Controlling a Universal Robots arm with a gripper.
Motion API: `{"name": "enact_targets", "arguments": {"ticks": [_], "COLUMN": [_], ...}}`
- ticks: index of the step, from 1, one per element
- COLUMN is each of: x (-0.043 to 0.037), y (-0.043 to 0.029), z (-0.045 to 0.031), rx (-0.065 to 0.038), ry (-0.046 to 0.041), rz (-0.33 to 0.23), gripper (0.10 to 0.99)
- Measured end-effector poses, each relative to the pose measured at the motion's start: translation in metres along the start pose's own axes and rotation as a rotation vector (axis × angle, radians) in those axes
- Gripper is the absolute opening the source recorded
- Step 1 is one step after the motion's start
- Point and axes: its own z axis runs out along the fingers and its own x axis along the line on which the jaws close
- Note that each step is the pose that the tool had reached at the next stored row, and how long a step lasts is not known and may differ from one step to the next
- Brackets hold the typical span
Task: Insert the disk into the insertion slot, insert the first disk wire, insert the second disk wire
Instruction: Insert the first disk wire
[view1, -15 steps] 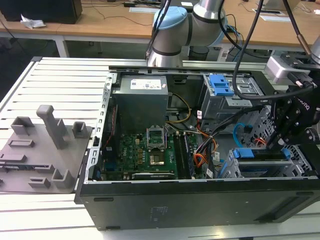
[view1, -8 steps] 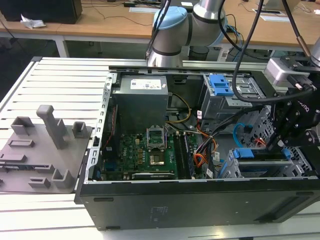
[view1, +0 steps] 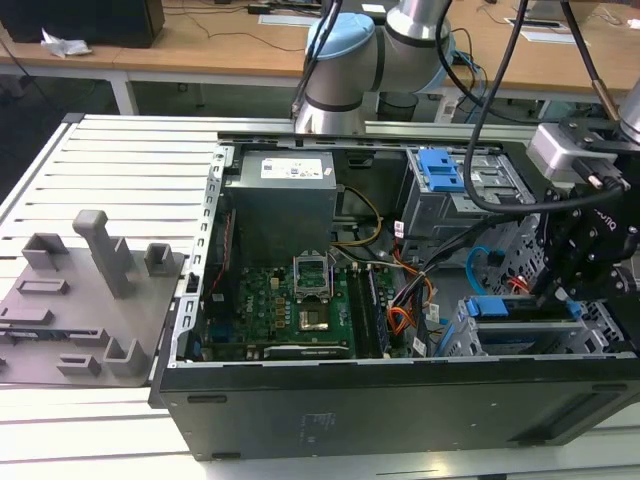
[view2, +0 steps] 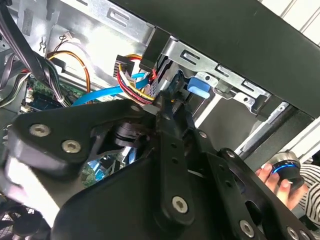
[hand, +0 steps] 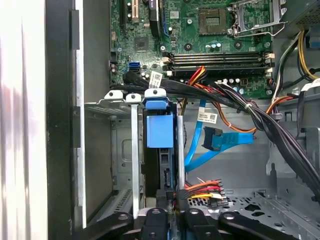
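- Counter (view1: 110, 160): pale and slatted. An open computer case (view1: 400, 410) lies on its side along the near edge, towards the exterior view's right.
- A grey moulded fixture (view1: 90, 290) sits at the near corner on the exterior view's left, just beside the case.
- Insertion slot (hand: 134, 150): a low grey metal bay in the case's near corner, on the exterior view's right.
- Disk (hand: 160, 131): seated in that slot between its two metal rails. The bright blue carrier end faces out.
- Pincer (hand: 172, 210): down inside the case at the open end of the slot. Its black fingers are drawn close together about the dark plug of the first disk wire (hand: 205, 187). That wire is an orange, red and yellow bundle, and its plug sits right at the disk's end.
- Second disk wire (hand: 220, 142): a thin light-blue cable lying loose in the case just beside the slot. Its small dark plug is apart from the disk.
- In the second wrist view, a person's hand (view2: 272, 180) outside the case wall holds a round knob (view2: 282, 167) with a blue ring.
- Further in: a green motherboard (view1: 290, 300), then a grey power supply box (view1: 280, 200).
- Towards the far edge, a taller grey cage (view1: 440, 190) with a blue latch stands inside the case.
- The arm (view1: 350, 60) rises beyond the case's far wall.
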Motion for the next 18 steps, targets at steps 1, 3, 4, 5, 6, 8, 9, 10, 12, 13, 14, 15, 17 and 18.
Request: {"name": "enact_targets", "arguments": {"ticks": [1, 3, 4, 5, 6, 8, 9, 10, 12, 13, 14, 15, 17, 18], "x": [0.0000, 0.0001, 0.0002, 0.0006, 0.0010, 0.0020, 0.0024, 0.0026, 0.0027, 0.0026, 0.0027, 0.0027, 0.0027, 0.0027], "y": [0.0000, 0.0000, 0.0001, 0.0003, 0.0006, 0.0012, 0.0015, 0.0016, 0.0017, 0.0017, 0.0017, 0.0017, 0.0017, 0.0017], "z": [-0.0005, -0.0016, -0.0036, -0.0093, -0.0153, -0.0309, -0.0377, -0.0399, -0.0411, -0.0412, -0.0414, -0.0415, -0.0416, -0.0416], "rx": [0.000, 0.000, 0.000, 0.000, 0.000, 0.000, 0.000, 0.000, 0.000, 0.000, 0.000, 0.000, 0.000, 0.000], "ry": [0.0011, 0.0013, 0.0012, 0.0014, 0.0011, 0.0011, 0.0013, 0.0012, 0.0009, 0.0009, 0.0013, 0.0012, 0.0012, 0.0012], "rz": [0.000, 0.000, 0.000, 0.000, 0.000, 0.000, 0.000, 0.000, 0.000, 0.000, 0.000, 0.000, 0.000, 0.000], "gripper": [0.247, 0.247, 0.247, 0.247, 0.247, 0.247, 0.247, 0.247, 0.247, 0.247, 0.247, 0.247, 0.247, 0.247]}}
